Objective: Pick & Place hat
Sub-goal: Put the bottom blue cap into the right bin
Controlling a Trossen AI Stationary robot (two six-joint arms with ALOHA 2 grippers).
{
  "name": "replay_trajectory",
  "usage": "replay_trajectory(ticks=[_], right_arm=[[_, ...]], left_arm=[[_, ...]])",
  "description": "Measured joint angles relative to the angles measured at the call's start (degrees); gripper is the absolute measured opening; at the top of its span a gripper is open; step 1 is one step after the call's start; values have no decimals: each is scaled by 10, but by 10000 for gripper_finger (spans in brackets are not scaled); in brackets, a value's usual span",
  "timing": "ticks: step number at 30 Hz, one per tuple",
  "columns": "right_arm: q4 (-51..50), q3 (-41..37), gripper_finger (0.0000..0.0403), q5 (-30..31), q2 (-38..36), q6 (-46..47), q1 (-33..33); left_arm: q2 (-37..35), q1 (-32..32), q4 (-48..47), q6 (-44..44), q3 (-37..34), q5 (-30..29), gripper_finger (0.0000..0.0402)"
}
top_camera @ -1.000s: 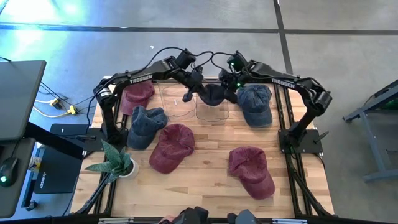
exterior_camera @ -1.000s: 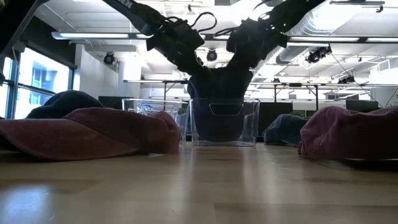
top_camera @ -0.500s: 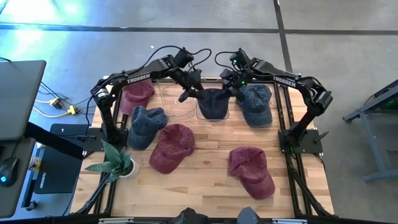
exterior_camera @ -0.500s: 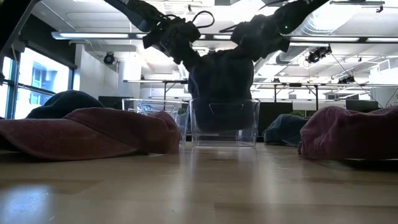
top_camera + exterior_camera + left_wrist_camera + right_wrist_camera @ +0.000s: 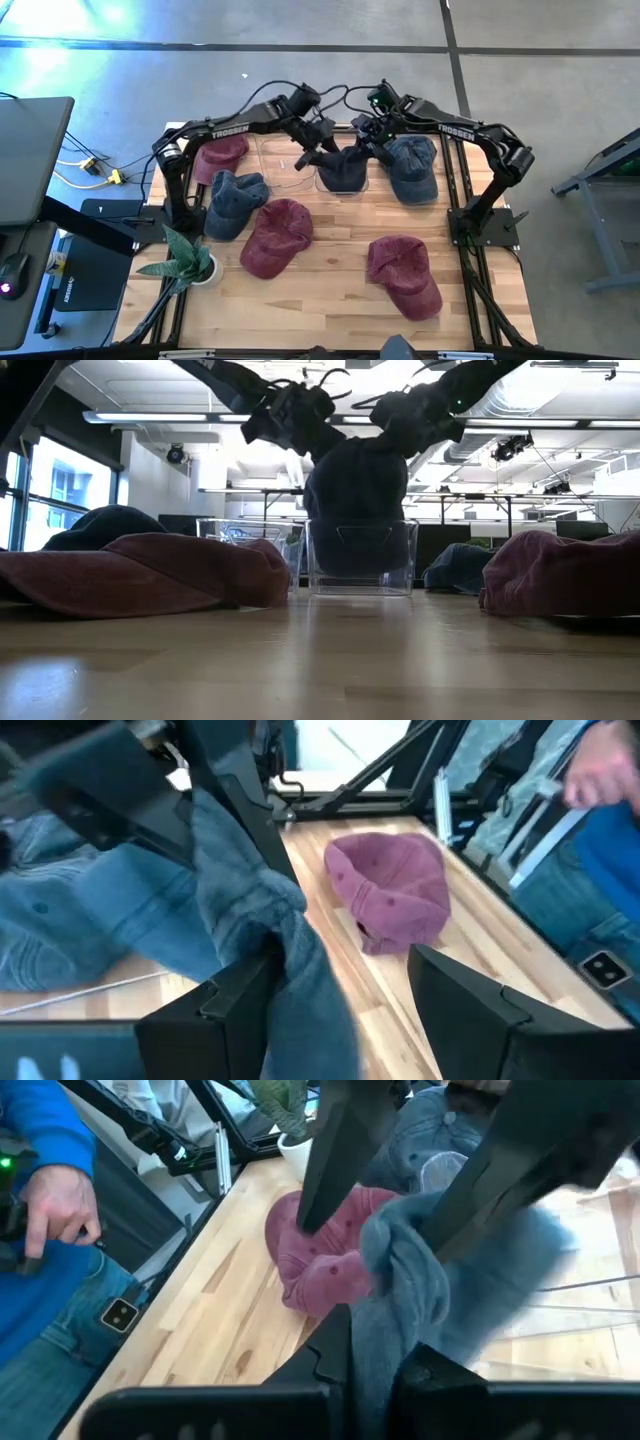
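Note:
A dark blue denim hat (image 5: 341, 168) hangs bunched between my two grippers, its lower part inside a clear bin (image 5: 400, 565) at the table's far middle. My right gripper (image 5: 366, 150) is shut on the hat's top on the side toward the table's right. My left gripper (image 5: 318, 152) stands at the hat's left side, open, its fingers wide apart in the left wrist view (image 5: 340, 1010). In the low view both grippers, left (image 5: 305, 435) and right (image 5: 395, 430), sit above the bin. My left gripper is open. The inner side of one finger (image 5: 240, 995) lies against the hat's hanging cloth (image 5: 290, 955); the other finger (image 5: 460, 1000) stands clear of it. My right gripper pinches a bunched fold of the hat's cloth (image 5: 385, 1320) between its two fingers, slanting down from the far right. The hat hangs below the fingers, its lower part (image 5: 355, 555) inside the bin.
A second clear bin (image 5: 283, 160) stands left of the first. Other hats lie around: maroon (image 5: 222, 152), blue (image 5: 235, 202), maroon (image 5: 277, 237), maroon (image 5: 404, 273), blue (image 5: 412, 167). A potted plant (image 5: 190, 262) stands near left. A person (image 5: 50, 1200) is at the near edge.
My left gripper has risen and gone a little toward the table's right, closer to the hat. The hat has been drawn up and bunched between the two grippers, and it hangs a little nearer over the bin, with its lower part still inside.

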Motion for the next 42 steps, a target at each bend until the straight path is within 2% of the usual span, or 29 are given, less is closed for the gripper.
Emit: replay_trajectory(ticks=[2, 6, 11, 16, 19, 22, 25, 27, 30, 34, 39, 42], right_arm=[[-1, 0, 13, 0, 0, 0, 0], [-4, 0, 5, -1, 0, 0, 0], [-39, 0, 15, -4, -3, 3, 0], [-67, 0, 60, -12, -17, 66, 2], [-68, 0, 103, -43, -19, 113, 2], [-68, 0, 148, -66, -19, 123, 2], [-66, 0, 175, -29, -20, 117, 5], [-66, 0, 170, 4, -20, 112, 9], [-66, 0, 120, 13, -20, 99, 14], [-66, 0, 19, 14, -20, 87, 20], [-66, 0, 23, 29, -20, 77, 26], [-65, 0, 7, 31, -20, 67, 26]], left_arm=[[4, -5, 4, 0, 0, -2, 209], [5, -4, 6, 0, 0, 31, 196], [5, 4, 6, 0, 0, 59, 158], [5, 26, 6, 0, 0, 54, 102], [5, 36, 7, 0, 0, 53, 67], [5, 39, 7, 0, 0, 53, 35], [5, 39, 7, -4, 0, 52, 9], [5, 39, 8, -12, 0, 50, 3], [5, 39, 16, -41, 0, 66, 19], [5, 39, 38, -85, 0, 78, 75], [5, 38, 105, -155, 0, 98, 163], [4, 35, 107, -163, 0, 98, 209]])
